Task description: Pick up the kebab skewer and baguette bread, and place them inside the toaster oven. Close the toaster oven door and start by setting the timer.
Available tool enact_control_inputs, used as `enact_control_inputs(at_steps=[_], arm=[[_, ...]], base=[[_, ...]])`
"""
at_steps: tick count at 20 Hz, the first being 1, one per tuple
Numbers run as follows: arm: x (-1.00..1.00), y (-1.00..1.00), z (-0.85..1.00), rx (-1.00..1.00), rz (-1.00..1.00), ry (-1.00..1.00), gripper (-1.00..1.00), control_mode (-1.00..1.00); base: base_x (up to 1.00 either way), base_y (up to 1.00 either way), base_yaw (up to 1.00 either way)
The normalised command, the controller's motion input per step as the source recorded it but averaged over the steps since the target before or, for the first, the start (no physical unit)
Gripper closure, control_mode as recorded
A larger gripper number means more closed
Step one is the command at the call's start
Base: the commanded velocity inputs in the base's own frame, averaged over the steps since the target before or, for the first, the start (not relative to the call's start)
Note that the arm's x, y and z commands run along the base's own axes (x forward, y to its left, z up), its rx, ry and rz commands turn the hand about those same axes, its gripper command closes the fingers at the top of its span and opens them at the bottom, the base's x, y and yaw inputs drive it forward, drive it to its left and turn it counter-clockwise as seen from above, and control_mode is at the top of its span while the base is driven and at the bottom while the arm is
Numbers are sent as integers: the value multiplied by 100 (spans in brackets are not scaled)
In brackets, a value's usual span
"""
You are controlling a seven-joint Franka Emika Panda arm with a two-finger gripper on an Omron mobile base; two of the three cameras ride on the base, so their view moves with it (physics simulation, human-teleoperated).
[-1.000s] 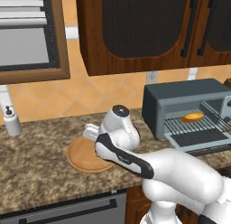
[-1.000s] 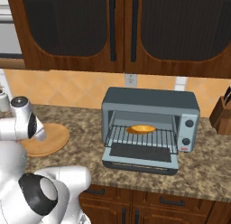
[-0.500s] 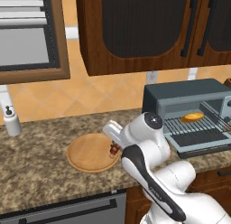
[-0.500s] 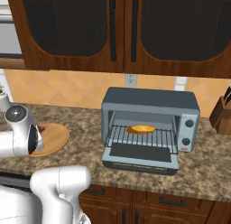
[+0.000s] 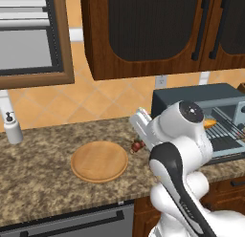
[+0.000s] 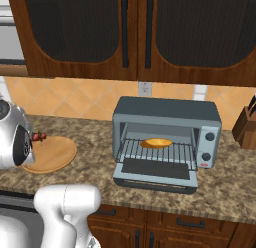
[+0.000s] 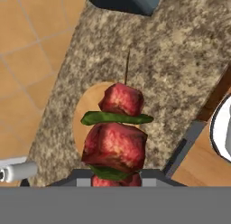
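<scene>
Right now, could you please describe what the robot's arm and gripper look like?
The arm is glossy white with rounded, bulbous links, a dark band running along one link and a dark round cap with small dots on a joint. The gripper ends in two small dark fingertips. No cables show.

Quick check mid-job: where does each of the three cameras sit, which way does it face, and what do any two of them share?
Left base view: behind the arm's left, facing the wooden plate; white arm lower right.
Right base view: behind its right, facing the open toaster oven with the bread inside; arm lower left.
Hand view: along the gripper, shut on the kebab skewer.
All three show plate and skewer.
</scene>
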Motion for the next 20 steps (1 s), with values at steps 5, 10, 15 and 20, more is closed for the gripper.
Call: enact_control_inputs(at_steps=[5, 10, 15, 20], arm=[[-77, -81, 14, 5, -21, -4, 100, -100], [-55, -90, 22, 8, -19, 0, 100, -100], [-43, -96, 19, 10, -17, 0, 100, -100], [-20, -91, 9, 7, -16, -2, 100, -100]], base=[[0, 0, 0], [0, 0, 0], [0, 0, 0], [0, 0, 0]])
